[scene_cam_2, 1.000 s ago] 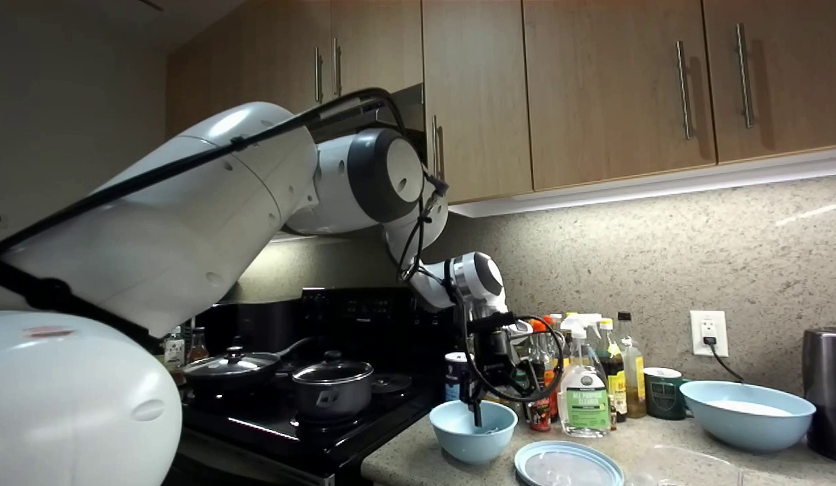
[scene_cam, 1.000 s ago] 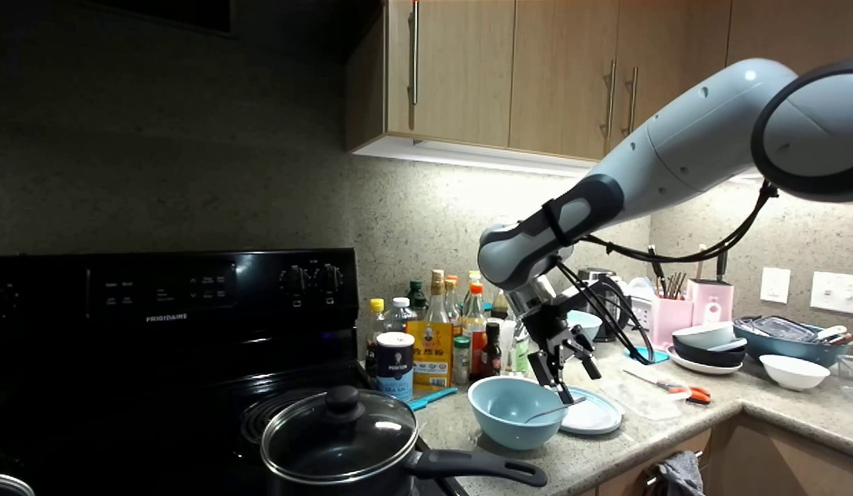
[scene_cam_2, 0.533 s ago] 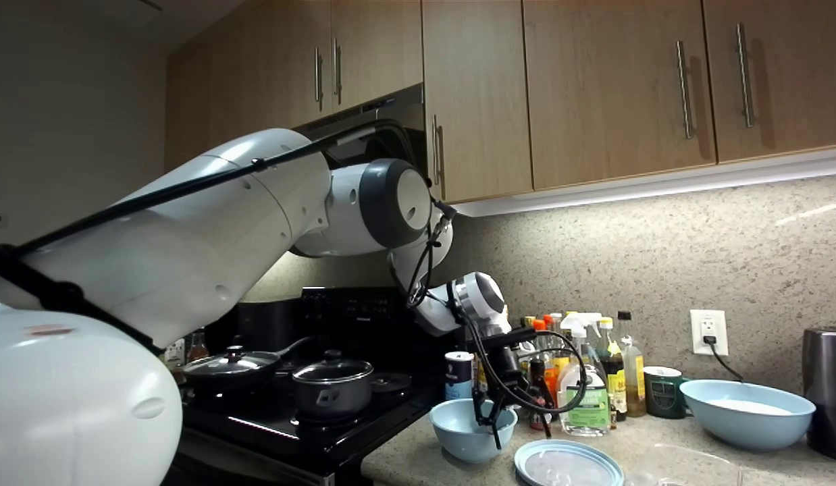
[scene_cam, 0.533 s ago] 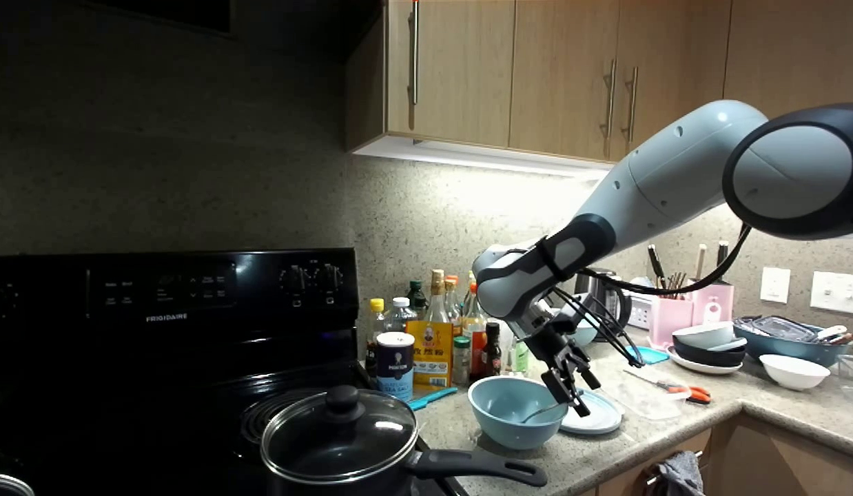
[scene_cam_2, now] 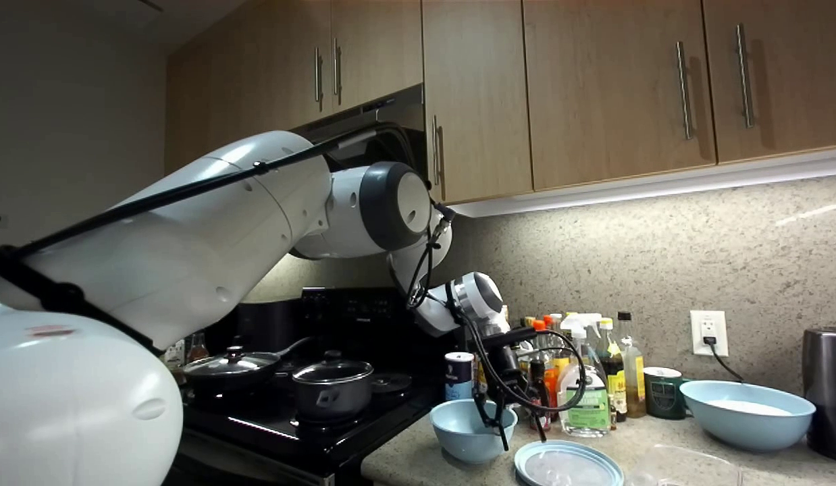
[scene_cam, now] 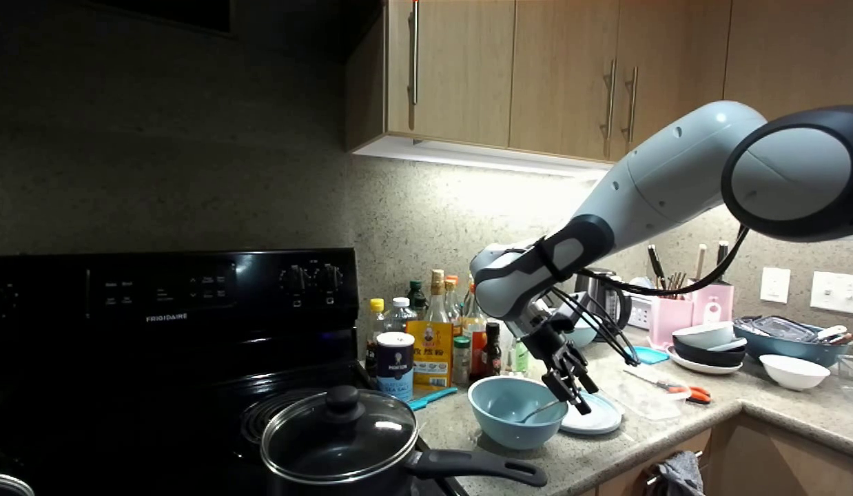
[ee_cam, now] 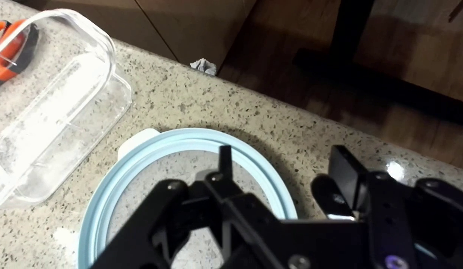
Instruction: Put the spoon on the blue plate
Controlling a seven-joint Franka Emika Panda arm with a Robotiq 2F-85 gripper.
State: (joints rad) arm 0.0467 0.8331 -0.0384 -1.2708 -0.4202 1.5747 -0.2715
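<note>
Container [ee_cam: 61, 119] beside blue plate [scene_cam_2: 570, 466]; spoon [scene_cam: 540, 411] in bowl [scene_cam: 512, 432]; bottles [scene_cam: 492, 351] behind.

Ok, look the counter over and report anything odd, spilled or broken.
No spill or damage stands out. One oddity: in the wrist view the blue plate looks more like a container lid, with a raised light-blue rim around a greyish centre and a pale tab jutting out at its edge.

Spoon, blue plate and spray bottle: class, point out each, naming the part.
Spoon [scene_cam: 540, 410], in an exterior view, on its handle.
Blue plate [ee_cam: 190, 134], in the wrist view, on its rim.
Spray bottle [scene_cam_2: 587, 408], in an exterior view, on its label.
</note>
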